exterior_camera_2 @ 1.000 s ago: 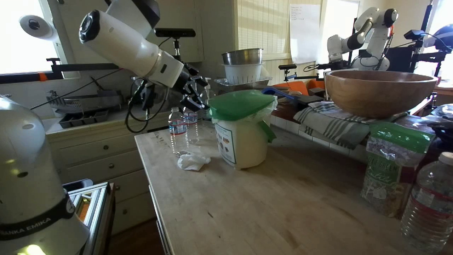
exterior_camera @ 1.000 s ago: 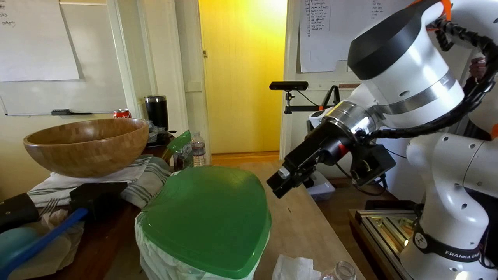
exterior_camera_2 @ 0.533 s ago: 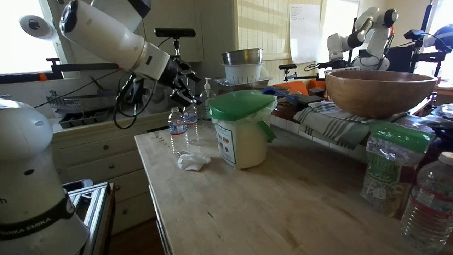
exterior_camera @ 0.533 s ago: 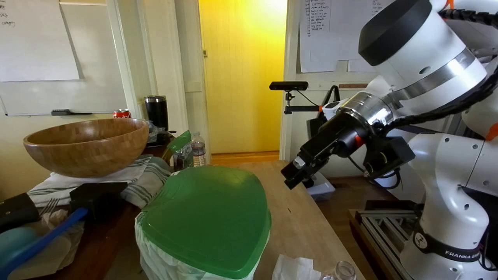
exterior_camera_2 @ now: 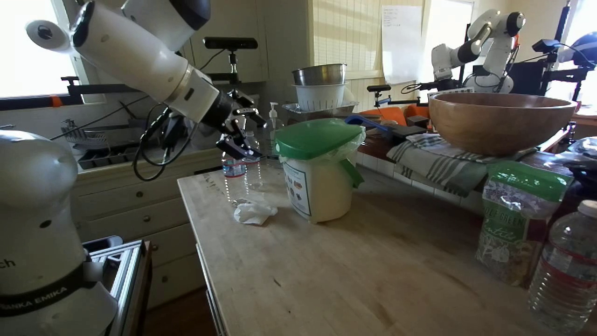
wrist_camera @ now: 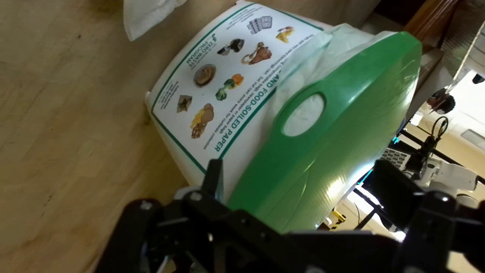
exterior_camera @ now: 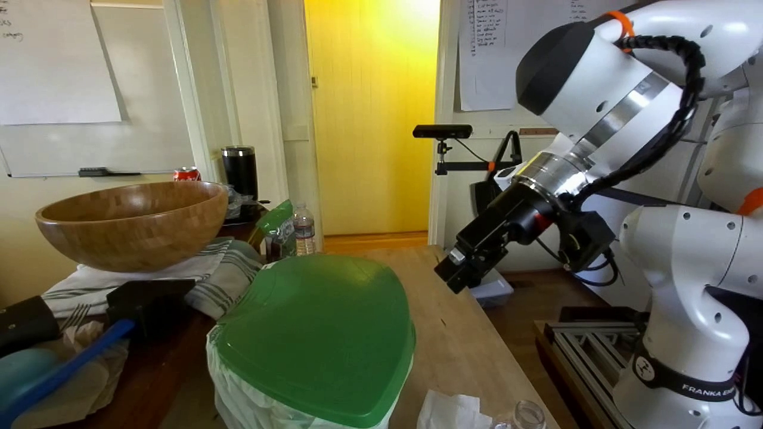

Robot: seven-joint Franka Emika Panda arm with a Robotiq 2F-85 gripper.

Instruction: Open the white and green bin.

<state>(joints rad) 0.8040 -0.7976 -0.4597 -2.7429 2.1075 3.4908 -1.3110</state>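
White and green bin (exterior_camera_2: pixel 322 186), one, stands upright on the wooden worktop (exterior_camera_2: pixel 373 266). Green lid (exterior_camera: pixel 322 333): down, with an oval cutout in its lip. Translucent white liner bag (exterior_camera: pixel 253 390): crinkled, protrudes from under the lid's edge. Printed label (wrist_camera: pixel 223 76): on the bin's side, legible in part as "FOOD-SOILED PAPER". Green handle (exterior_camera_2: pixel 351 173): at the side, slanting downward. Pincer (wrist_camera: pixel 299 167), one, black: tilted downward in both exterior views, raised above the worktop and apart from the lid, its two fingers (wrist_camera: pixel 215 178) spread wide. Crumpled white tissue (exterior_camera_2: pixel 254 213), one, lies near the foot of the bin. Labelled water bottles (exterior_camera_2: pixel 234 169), two, stand near the bin, their tops partly behind the pincer in an exterior view. Brown wooden bowl (exterior_camera_2: pixel 501 123), wide, sits on a striped towel (exterior_camera_2: pixel 433 161) beside the worktop. Green-topped pouch (exterior_camera_2: pixel 517 228) and white-capped bottle (exterior_camera_2: pixel 566 275), one each, stand side by side, well apart from the bin; whether they touch cannot be told.
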